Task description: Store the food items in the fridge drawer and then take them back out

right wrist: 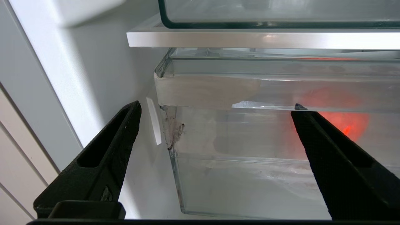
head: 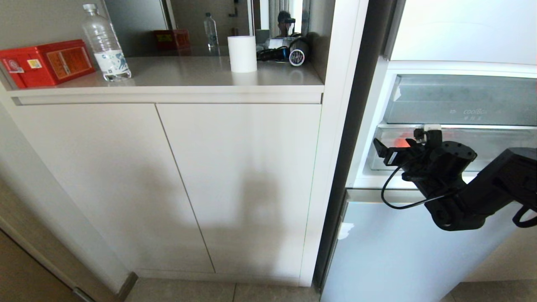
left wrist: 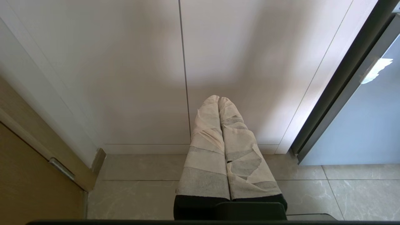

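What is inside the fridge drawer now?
Inside the fridge drawer, one red fruit shows as a glow through the frosted front. The right hand covers part; the drawer's far right is out of view.

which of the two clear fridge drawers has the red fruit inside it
The lower fridge drawer, just beyond the open right gripper: a red fruit glows through its frosted front. The upper bin shows nothing red.

Pale cabinet doors [head: 168,184] beneath counter [head: 188,73]; tiled floor [left wrist: 140,187].
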Robot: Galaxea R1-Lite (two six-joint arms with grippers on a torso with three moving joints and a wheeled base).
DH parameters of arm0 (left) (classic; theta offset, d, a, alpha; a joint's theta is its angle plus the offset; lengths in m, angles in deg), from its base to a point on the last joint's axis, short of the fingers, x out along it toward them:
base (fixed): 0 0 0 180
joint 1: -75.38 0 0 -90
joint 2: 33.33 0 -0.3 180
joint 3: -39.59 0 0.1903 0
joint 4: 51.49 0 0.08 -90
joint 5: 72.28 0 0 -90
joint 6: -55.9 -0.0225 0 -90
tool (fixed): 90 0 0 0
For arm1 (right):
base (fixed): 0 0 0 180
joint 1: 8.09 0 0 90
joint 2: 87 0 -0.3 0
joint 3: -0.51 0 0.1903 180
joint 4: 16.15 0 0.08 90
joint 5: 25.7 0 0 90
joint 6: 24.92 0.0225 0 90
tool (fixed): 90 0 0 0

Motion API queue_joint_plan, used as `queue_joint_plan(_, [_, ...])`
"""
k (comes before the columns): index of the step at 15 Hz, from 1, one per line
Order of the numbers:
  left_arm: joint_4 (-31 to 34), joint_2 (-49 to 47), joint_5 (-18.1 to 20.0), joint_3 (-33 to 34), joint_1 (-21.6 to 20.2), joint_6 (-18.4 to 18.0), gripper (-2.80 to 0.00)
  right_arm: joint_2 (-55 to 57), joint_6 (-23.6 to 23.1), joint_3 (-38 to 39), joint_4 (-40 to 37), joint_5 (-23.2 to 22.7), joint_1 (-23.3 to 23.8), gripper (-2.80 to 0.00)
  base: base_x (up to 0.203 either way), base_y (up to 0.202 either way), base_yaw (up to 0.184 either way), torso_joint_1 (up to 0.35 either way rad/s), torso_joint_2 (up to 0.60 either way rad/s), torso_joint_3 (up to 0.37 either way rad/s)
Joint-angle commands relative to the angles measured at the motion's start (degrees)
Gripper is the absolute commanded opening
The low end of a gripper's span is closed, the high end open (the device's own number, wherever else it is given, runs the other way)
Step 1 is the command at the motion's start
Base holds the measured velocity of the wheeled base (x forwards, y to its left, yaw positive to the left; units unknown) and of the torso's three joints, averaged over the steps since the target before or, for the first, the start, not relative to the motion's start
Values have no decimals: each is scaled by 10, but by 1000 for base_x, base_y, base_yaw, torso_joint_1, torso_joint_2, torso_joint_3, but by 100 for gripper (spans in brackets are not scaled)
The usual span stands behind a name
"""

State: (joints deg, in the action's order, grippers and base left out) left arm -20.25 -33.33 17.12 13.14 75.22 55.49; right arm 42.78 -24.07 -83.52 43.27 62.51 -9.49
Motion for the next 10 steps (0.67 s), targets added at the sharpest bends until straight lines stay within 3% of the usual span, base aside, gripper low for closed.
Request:
queue_joint_plan(1, [0,-1,0,0,0,1,-280,-6,-1,5,8,0,0,0,0,0,0,0,0,0])
queue_joint_plan(10, [1,-1,0,0,0,0,-280,-4,-2,23,-31,0,-5,0,0,0,0,0,0,0])
